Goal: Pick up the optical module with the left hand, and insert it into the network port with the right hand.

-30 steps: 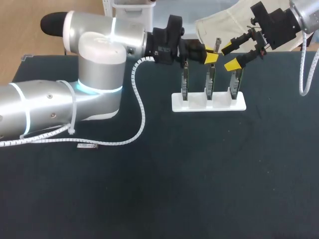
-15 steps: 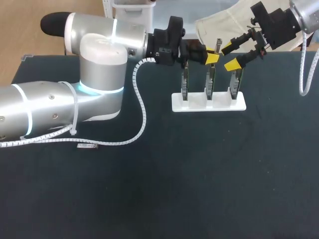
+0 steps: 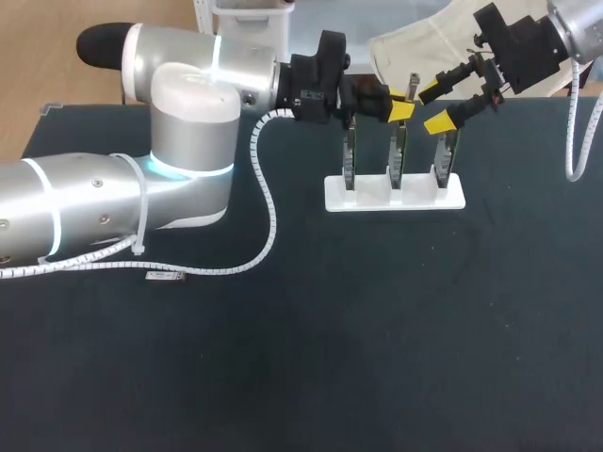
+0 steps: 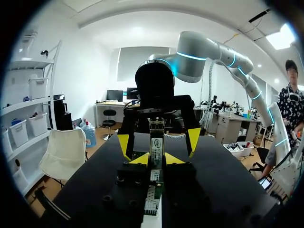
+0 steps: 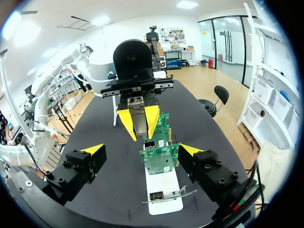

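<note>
Left gripper (image 3: 399, 109) is closed tight on the optical module (image 5: 140, 121). Its two yellow fingertips (image 5: 124, 119) press the narrow metal body from either side, and the module sticks straight up above them. The module is held off the dark table (image 3: 377, 330), at the far side, just above the upper edge of the middle one of three green circuit boards (image 3: 397, 155). These stand upright in a row in a white stand (image 3: 394, 196). The right gripper hangs just to the right, over the right-hand board (image 3: 445, 155), and faces the left one. Its fingers are spread wide with nothing between them, and neither finger touches the module. From the left wrist, the module shows upright between that gripper's own tips, and the right gripper's two yellow tips stand apart on either side beyond it. From the right wrist, the boards run in a line away under the spread fingers. A metal network port (image 5: 149, 144) shows on the edge of one of the boards, below the held module and apart from it. The left arm (image 3: 179, 141) lies across the far left part of the table, and its white coiled cable (image 3: 268, 202) droops down to the surface. A small metal piece (image 3: 163, 277) lies flat on the table at the left, just beside the cable and well apart from the stand.
</note>
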Robot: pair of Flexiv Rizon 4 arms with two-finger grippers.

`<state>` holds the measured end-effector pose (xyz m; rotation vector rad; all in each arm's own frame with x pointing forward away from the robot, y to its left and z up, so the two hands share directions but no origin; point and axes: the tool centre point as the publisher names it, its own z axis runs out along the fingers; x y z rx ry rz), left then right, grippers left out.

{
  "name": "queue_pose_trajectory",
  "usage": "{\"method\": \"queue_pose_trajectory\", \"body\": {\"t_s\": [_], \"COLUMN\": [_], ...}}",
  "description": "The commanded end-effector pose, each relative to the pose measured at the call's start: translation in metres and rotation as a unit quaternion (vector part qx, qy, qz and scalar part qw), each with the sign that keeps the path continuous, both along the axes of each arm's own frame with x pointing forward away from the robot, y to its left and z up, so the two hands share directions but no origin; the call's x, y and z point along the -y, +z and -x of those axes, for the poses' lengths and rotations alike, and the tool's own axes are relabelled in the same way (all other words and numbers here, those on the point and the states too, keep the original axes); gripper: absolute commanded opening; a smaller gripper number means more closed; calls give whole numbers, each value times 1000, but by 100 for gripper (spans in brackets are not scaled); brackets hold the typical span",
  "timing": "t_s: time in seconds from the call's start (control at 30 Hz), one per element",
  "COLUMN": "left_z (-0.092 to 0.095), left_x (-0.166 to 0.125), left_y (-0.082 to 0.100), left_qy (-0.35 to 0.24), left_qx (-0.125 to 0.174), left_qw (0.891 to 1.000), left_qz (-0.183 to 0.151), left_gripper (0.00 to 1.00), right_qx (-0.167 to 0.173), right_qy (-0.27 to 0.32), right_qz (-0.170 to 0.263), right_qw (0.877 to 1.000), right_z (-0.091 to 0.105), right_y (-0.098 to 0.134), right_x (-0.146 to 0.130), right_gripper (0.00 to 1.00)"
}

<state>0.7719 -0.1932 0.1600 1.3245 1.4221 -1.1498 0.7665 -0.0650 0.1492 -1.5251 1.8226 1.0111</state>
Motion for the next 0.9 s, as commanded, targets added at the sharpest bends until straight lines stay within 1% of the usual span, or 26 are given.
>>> {"method": "queue_pose_trajectory", "body": {"t_s": [0.03,0.07,0.1,0.27,0.47,0.67,0.73,0.9], "left_z": [-2,-2,-2,-2,-2,-2,-2,-2], "left_x": [0,0,0,0,0,0,0,0], "left_y": [-1,-1,-1,-1,-1,-1,-1,-1], "left_qy": [-1,-1,-1,-1,-1,-1,-1,-1], "left_qx": [0,0,0,0,0,0,0,0], "left_qw": [1000,1000,1000,1000,1000,1000,1000,1000], "left_qz": [1,1,1,1,1,1,1,1], "left_gripper": [0,0,0,0,0,0,0,0], "right_qx": [1,4,15,29,47,61,58,62], "right_qy": [-1,-2,-4,-22,-21,-9,-5,7], "right_qz": [0,0,5,-4,-11,-26,-34,-37], "right_qw": [1000,1000,1000,999,999,998,998,997], "right_z": [1,0,-2,-15,-25,-24,-23,-18], "right_y": [0,1,2,12,25,38,42,46], "right_x": [0,1,3,10,9,2,-1,-7], "right_gripper": [100,100,100,100,100,100,100,100]}}
